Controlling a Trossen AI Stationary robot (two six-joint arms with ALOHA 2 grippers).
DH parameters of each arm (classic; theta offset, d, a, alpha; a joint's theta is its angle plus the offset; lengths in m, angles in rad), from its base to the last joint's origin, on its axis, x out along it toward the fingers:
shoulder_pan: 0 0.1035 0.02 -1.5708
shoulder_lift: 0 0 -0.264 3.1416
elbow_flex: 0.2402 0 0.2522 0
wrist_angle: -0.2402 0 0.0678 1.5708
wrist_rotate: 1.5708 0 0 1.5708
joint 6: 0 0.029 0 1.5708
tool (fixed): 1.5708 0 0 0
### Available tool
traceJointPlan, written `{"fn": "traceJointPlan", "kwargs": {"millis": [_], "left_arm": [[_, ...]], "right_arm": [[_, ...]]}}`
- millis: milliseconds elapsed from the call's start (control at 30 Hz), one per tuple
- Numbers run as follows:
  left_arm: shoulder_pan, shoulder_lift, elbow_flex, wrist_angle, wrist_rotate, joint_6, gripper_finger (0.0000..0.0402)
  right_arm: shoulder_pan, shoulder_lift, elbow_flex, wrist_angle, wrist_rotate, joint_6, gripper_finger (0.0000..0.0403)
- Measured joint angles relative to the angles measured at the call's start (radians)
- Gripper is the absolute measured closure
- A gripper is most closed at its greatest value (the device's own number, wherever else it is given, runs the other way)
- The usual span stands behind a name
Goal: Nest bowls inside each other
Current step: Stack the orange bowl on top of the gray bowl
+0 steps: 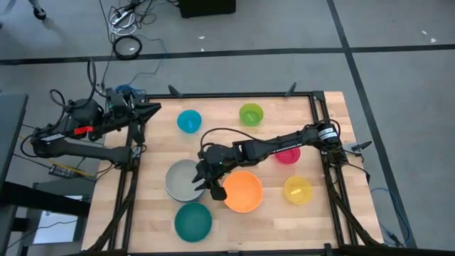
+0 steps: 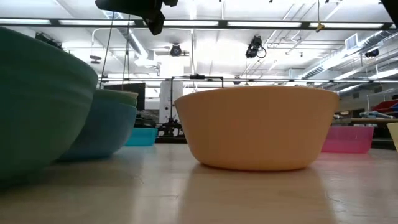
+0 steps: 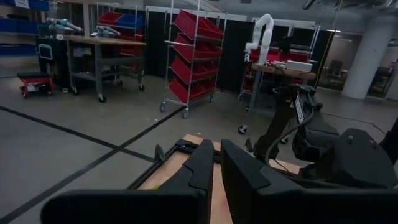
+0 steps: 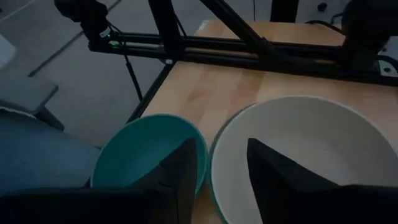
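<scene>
Right end effector point(image 1: 205, 182) over unlabelled grey-white bowl point(image 1: 180, 182)

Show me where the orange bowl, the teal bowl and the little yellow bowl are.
orange bowl point(image 1: 243, 191): high view, middle of its inside.
teal bowl point(image 1: 193, 221): high view, middle of its inside.
yellow bowl point(image 1: 298, 190): high view, middle of its inside.

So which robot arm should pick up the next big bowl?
Probably the right. Its gripper hangs open over the grey-white bowl, beside the orange bowl and teal bowl. The left gripper waits at the table's far-left corner.
</scene>
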Motion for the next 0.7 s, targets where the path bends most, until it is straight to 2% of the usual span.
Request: {"fn": "traceJointPlan", "kwargs": {"millis": [100, 167, 333, 433, 567, 700], "left_arm": [[0.0, 0.0, 0.0, -0.005, 0.0, 0.0, 0.0362], [0.0, 0.0, 0.0, -0.02, 0.0, -0.006, 0.0362], [0.0, 0.0, 0.0, -0.137, 0.006, -0.066, 0.0362], [0.0, 0.001, 0.0, -0.241, 0.045, -0.118, 0.0362], [0.0, 0.018, 0.0, -0.364, 0.095, -0.19, 0.0362], [0.0, 0.046, 0.0, -0.419, 0.14, -0.23, 0.0362]], "right_arm": [[-0.005, -0.004, 0.0, -0.055, 0.026, -0.01, 0.0275], [-0.012, -0.021, 0.0, -0.159, 0.056, -0.017, 0.0276], [-0.031, -0.093, 0.0, -0.546, 0.178, 0.025, 0.0277], [-0.035, -0.129, 0.0, -0.762, 0.246, 0.076, 0.0277], [-0.035, -0.154, 0.0, -0.95, 0.259, 0.151, 0.0273], [-0.016, -0.154, -0.003, -1.028, 0.259, 0.185, 0.0262]]}}
